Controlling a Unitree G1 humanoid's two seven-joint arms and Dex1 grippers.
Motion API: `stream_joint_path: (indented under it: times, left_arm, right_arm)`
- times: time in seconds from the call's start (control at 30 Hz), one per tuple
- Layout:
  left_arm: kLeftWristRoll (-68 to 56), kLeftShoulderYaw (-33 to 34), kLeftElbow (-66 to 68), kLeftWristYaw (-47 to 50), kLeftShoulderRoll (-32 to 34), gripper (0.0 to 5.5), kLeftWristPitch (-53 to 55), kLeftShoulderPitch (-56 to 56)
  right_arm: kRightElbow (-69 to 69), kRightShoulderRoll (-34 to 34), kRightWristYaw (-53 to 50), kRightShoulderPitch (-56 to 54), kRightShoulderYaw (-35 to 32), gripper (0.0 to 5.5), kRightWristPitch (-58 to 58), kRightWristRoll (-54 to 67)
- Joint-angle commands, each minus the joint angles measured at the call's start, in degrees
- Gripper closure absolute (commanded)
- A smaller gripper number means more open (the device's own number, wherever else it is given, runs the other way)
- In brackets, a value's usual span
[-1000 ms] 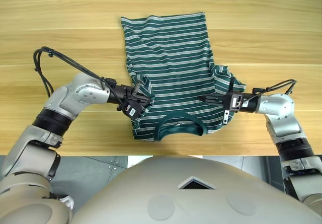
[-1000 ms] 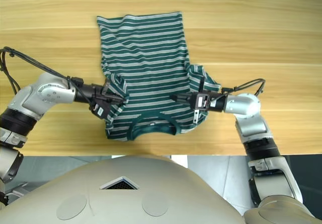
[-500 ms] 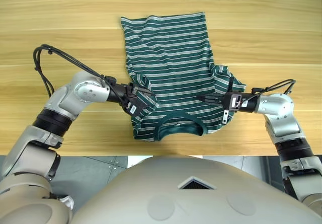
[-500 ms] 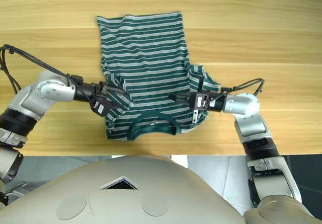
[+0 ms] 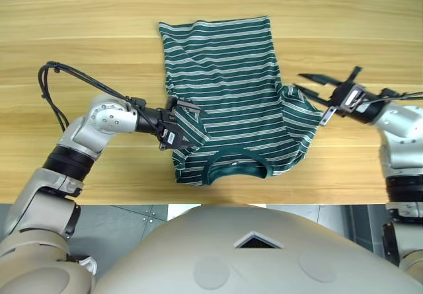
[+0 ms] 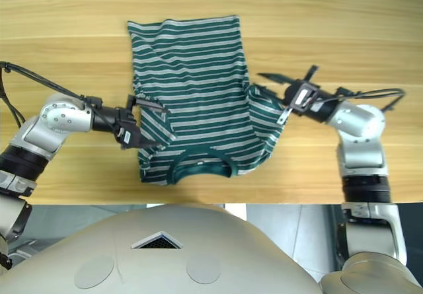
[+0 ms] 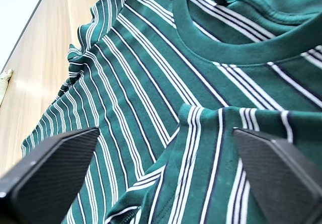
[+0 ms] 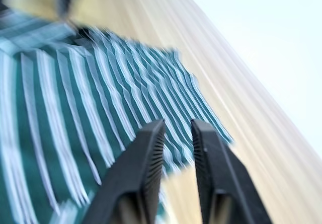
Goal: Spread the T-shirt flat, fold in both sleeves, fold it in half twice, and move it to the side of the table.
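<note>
One striped T-shirt (image 5: 225, 76) on one wooden table (image 5: 79, 16), two grippers at its two sleeves, only the left one folded in.

The shirt lies mid-table, collar (image 7: 241, 48) toward the robot and hem at the far side. The left arm reaches in low from the side. The left gripper (image 5: 180, 123) has its fingers (image 7: 50, 158) spread wide, astride the left sleeve (image 5: 193, 134) and gripping nothing. The right arm is bent at the table's edge. The right gripper (image 5: 299, 84) is just off the right sleeve (image 5: 294, 109), its fingers a little apart and empty. The left wrist view shows the sleeve's folded edge and the neckband close up, while the head views show the whole outline.
</note>
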Motion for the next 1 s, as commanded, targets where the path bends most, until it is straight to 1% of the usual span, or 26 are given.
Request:
stream_joint_path:
  times: [0.03, 0.07, 0.1, 0.2, 0.63, 1.0]
  left_arm:
    - [2.16, 0.67, 1.96, 1.36, -0.96, 0.1, -0.16, -1.15]
    - [2.35, 0.75, 2.25, 1.52, -1.14, 0.1, -0.3, -1.25]
    - [2.45, 0.8, 2.47, 1.66, -1.27, 0.1, -0.43, -1.32]
    - [2.7, 0.93, 2.64, 2.08, -1.62, 0.1, -0.39, -1.36]
    - [4.03, 1.34, 3.54, 4.01, -2.39, 0.1, -1.59, -1.79]
    - [4.01, 1.28, 3.52, 3.83, -2.53, 0.1, -1.8, -2.32]
  right_arm:
    - [2.71, -6.96, -7.12, 5.62, -4.97, 3.82, 1.84, -10.52]
    - [1.84, -7.6, -7.2, 8.06, -5.08, 3.74, 2.16, -11.45]
    - [0.98, -8.02, -7.22, 10.09, -4.88, 3.49, 2.35, -12.31]
    - [0.01, -8.15, -7.81, 12.6, -3.34, 3.49, 3.14, -14.82]
    - [4.42, -6.18, -10.43, 10.03, 4.8, 3.49, 4.62, -20.54]
    - [5.87, -6.03, -10.03, 8.59, 7.63, 3.49, 2.41, -19.73]
